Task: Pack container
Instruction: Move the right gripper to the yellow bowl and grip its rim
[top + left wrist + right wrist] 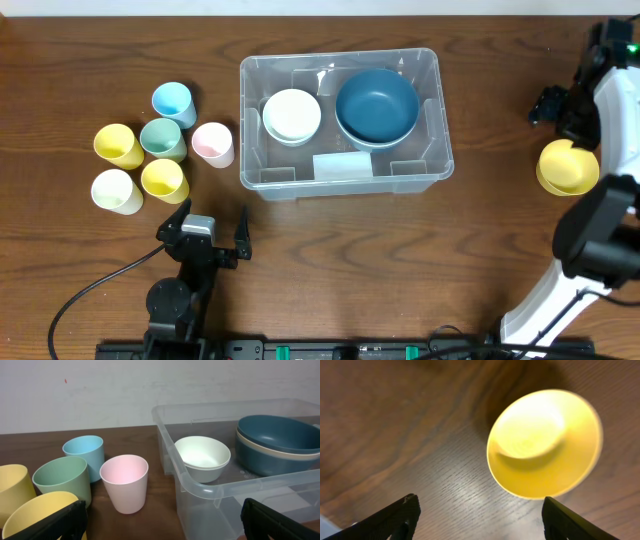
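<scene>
The clear plastic container (246, 130) stands at the table's middle. It holds a white bowl (292, 115) on the left and a dark blue bowl (377, 105) on the right, stacked on a pale one. My left gripper (205, 228) is open and empty, in front of the container's near left corner. In the left wrist view its jaws (162, 510) frame a pink cup (125, 482) and the container's rim (200, 487). My right gripper (550, 103) is open and empty at the far right. The right wrist view shows its jaws (480, 505) near a yellow bowl (545, 450).
Several cups stand left of the container: blue (172, 100), green (163, 138), pink (212, 143), two yellow (118, 145) (163, 180) and a cream one (115, 190). The yellow bowl (568, 167) sits by the right arm. A cable trails at the front left.
</scene>
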Motion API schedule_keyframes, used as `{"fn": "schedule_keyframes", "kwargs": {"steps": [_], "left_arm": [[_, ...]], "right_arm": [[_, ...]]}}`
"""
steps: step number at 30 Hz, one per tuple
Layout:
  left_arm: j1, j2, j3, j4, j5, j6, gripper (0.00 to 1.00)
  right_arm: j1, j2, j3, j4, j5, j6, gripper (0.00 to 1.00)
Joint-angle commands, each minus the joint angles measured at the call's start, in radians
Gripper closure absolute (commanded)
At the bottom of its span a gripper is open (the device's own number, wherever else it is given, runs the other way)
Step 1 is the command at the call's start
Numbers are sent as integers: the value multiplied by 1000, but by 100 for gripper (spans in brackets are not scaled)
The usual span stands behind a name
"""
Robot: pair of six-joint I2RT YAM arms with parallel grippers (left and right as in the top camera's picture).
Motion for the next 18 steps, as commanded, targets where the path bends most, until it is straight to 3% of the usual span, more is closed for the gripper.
{"fn": "schedule_keyframes", "kwargs": {"steps": [1,9,18], "left_arm": [[5,-6,-16,-36,7,2,2],[5,-6,-16,-36,7,2,2],[5,-6,-16,-36,7,2,2]], "right_arm": [[-2,61,-8,-3,-5,-7,23],[-14,121,-24,11,-5,0,36],[-37,121,-167,133,-6,0,43]]}}
